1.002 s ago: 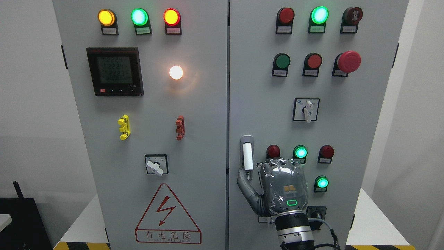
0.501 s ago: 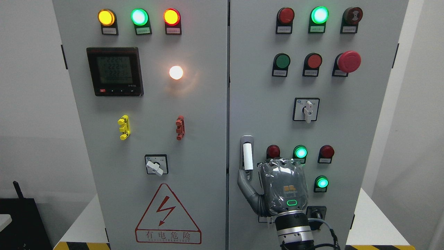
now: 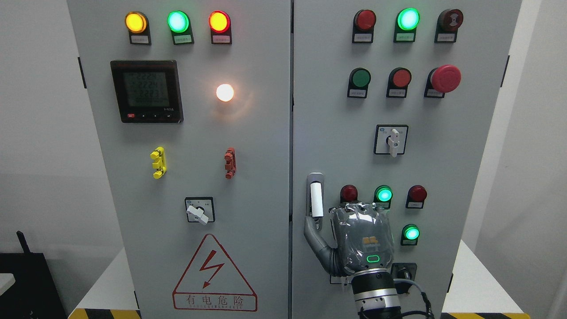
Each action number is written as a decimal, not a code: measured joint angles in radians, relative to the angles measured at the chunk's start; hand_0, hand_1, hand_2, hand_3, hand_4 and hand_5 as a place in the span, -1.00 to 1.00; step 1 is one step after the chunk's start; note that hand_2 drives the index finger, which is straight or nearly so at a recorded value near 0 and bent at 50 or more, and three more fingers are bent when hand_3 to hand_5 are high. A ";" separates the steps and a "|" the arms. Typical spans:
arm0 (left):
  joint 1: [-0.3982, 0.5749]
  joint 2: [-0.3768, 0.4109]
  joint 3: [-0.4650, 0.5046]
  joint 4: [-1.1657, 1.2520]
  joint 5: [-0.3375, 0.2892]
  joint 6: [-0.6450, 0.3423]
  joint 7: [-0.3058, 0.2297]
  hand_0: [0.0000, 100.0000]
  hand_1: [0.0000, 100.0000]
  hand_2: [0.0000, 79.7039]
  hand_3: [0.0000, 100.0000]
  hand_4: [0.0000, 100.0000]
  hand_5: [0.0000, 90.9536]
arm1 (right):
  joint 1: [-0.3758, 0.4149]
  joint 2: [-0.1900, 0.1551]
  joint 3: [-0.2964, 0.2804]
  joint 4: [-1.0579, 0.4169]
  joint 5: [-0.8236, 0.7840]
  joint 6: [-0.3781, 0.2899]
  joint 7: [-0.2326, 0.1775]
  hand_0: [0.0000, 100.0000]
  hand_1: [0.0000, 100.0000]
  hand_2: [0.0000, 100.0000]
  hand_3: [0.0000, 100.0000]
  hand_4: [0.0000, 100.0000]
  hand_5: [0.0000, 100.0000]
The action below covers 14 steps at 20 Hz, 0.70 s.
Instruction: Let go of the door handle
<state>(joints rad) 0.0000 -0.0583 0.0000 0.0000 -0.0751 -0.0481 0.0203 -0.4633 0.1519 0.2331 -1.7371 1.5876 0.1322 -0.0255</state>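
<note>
Right hand [image 3: 361,241] at the white door handle [image 3: 316,200], thumb against its lower end, on the grey cabinet [image 3: 266,133].

Cabinet doors [image 3: 248,133]: painted sheet metal, matt light grey, smooth. Door handle [image 3: 316,200]: white smooth plastic grip in dull metal recess. Right hand [image 3: 361,241]: dark grey shell under clear, crinkled, glossy plastic film; thumb [image 3: 315,241] matt grey; wrist [image 3: 375,297] brushed metal ring, shiny. Indicator lamps [image 3: 177,21]: glossy translucent plastic. Emergency button [image 3: 445,78]: smooth red plastic. Meter [image 3: 146,91]: black plastic frame, glossy screen. Warning label [image 3: 214,274]: flat printed sticker near door's lower edge.
</note>
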 measured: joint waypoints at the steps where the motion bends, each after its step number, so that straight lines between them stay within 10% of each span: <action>1: 0.000 0.000 0.000 0.000 0.000 0.000 0.000 -0.76 -0.22 -1.00 -1.00 -1.00 -1.00 | 0.000 0.000 0.000 0.000 0.000 0.000 0.000 -0.05 -1.00 0.94 1.00 0.78 0.94; 14: 0.000 0.000 0.000 0.000 0.000 0.000 0.000 -0.76 -0.22 -1.00 -1.00 -1.00 -1.00 | 0.000 0.000 0.001 0.002 0.000 0.006 -0.001 -0.04 -1.00 0.94 1.00 0.78 0.94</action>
<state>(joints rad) 0.0000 -0.0583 0.0000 0.0000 -0.0751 -0.0481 0.0203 -0.4633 0.1519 0.2344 -1.7355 1.5876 0.1379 -0.0270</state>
